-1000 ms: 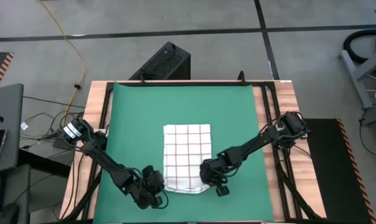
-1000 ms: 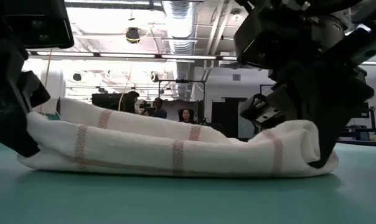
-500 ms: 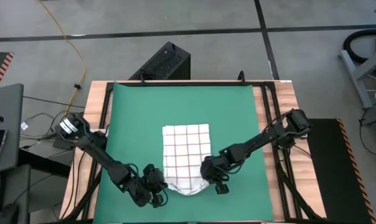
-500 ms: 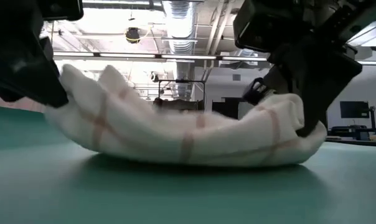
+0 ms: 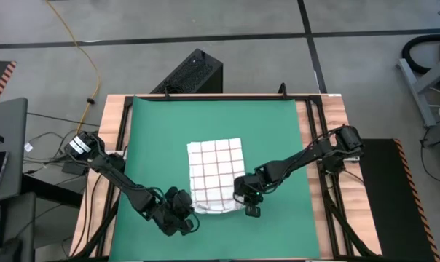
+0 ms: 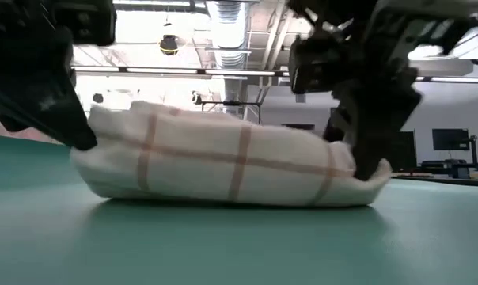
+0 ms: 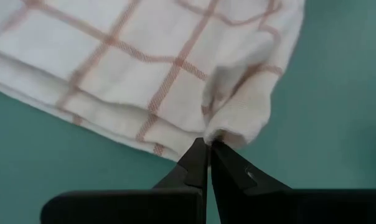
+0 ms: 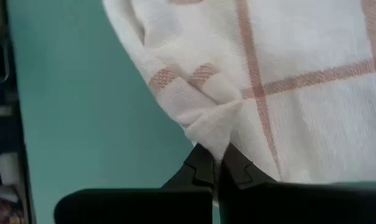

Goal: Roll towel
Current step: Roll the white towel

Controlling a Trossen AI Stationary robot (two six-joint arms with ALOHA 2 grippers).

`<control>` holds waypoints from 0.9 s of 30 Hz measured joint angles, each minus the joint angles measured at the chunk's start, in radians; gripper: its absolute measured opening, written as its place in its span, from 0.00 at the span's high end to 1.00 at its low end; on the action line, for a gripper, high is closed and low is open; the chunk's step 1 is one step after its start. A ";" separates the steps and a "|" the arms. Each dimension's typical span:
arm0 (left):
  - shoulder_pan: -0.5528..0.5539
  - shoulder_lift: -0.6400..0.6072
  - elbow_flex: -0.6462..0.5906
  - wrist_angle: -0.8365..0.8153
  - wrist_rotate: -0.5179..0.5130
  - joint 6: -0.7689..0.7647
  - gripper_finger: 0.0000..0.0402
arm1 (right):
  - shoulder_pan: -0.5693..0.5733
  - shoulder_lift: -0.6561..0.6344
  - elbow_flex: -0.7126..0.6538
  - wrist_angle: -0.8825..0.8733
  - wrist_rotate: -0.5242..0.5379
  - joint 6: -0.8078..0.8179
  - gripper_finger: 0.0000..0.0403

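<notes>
Jaws: my left gripper and right gripper pinch the thin white red-gridded cloth towel's near corners.
Axis: near-to-far on the green mat.
Change: near fold rolled farther in.

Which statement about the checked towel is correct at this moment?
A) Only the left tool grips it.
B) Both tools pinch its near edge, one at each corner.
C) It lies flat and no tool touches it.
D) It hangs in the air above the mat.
B: the left tool and the right tool are each shut on a corner of the towel, which rests on the green mat.
</notes>
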 joint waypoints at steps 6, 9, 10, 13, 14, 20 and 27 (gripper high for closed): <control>0.033 0.000 0.000 -0.009 0.031 -0.025 1.00 | -0.018 0.000 0.000 -0.002 0.003 0.072 0.97; 0.042 0.000 0.000 -0.023 0.033 -0.025 1.00 | -0.030 -0.002 0.000 -0.004 0.001 0.118 0.97; 0.043 0.001 0.000 -0.029 0.033 -0.025 1.00 | -0.031 -0.008 -0.001 -0.008 0.002 0.131 0.97; 0.042 0.001 0.000 -0.031 0.036 -0.026 1.00 | -0.040 -0.037 -0.001 -0.021 0.003 0.171 0.97; 0.042 0.001 0.000 -0.033 0.036 -0.028 1.00 | -0.044 -0.048 -0.001 -0.033 0.006 0.193 0.97; 0.043 0.001 0.000 -0.048 0.029 -0.032 1.00 | -0.079 -0.095 -0.001 -0.093 0.037 0.209 0.97; 0.068 0.001 0.000 -0.052 0.030 -0.032 1.00 | -0.113 -0.056 0.000 -0.104 0.035 0.181 0.97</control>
